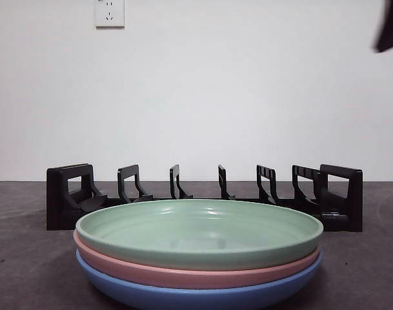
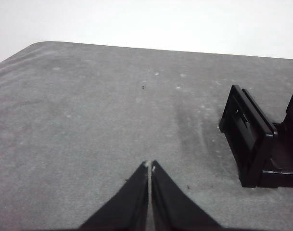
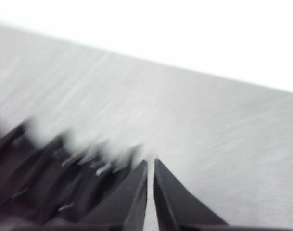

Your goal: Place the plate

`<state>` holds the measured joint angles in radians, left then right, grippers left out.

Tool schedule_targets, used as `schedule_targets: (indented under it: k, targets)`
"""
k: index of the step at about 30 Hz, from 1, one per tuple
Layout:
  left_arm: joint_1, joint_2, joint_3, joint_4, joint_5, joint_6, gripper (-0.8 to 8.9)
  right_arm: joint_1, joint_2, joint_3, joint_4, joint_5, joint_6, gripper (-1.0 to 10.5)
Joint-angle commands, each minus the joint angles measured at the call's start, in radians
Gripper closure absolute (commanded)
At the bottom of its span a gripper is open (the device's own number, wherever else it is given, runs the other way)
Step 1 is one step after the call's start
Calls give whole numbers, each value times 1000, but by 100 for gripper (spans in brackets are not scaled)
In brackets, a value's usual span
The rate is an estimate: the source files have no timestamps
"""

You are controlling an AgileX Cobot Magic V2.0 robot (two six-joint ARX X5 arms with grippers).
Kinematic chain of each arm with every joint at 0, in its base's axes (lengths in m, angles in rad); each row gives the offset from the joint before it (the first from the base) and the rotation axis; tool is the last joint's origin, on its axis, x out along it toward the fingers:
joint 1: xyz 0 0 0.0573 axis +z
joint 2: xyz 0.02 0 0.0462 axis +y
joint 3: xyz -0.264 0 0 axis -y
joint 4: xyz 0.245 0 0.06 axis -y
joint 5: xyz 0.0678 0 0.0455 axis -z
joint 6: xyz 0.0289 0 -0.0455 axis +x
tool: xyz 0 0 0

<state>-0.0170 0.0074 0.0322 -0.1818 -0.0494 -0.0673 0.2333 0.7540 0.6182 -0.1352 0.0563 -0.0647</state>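
1. Nearest in the front view stands a stack of three plates on the grey desk: a blue plate at the bottom, a pink plate nested in it, and a green plate on top, all lying flat with their rims up.
2. No pincer touches the stack; neither wrist view shows any plate.
3. Just behind the stack sits a black dish rack, running across the desk with upright dividers and a taller end frame at each side. Its slots hold nothing.
4. The left pincer hangs above bare desk with its jaws clenched together, tips nearly meeting, grasping nothing. One end of the dish rack lies off to its side, well apart from the tips.
5. The right pincer is likewise clenched and holds nothing. Its picture is smeared with blur; dark upright shapes beside the jaws look like the rack's dividers, well below the pincer, but the detail cannot be made out.
6. A black tip shows at the upper corner of the front view, high over the rack's end; which arm it belongs to cannot be told there.
7. Farthest back is a white wall with a socket plate near the top.
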Motion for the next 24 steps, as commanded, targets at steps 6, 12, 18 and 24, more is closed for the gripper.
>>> schedule_targets:
  k: [6, 12, 18, 24]
  targets:
    - [0, 0, -18, -7, 1, -1, 806, -149, -578, -520, 156, 0, 59, 925]
    - [0, 0, -18, -7, 1, -2, 806, -205, -752, -607, 72, -4, 68, 925]
    - [0, -1, -18, -6, 1, -1, 806, -207, -750, -606, 60, -8, 74, 925]
    - [0, -2, -18, -6, 1, -2, 806, -206, -750, -606, 69, -4, 103, 925]
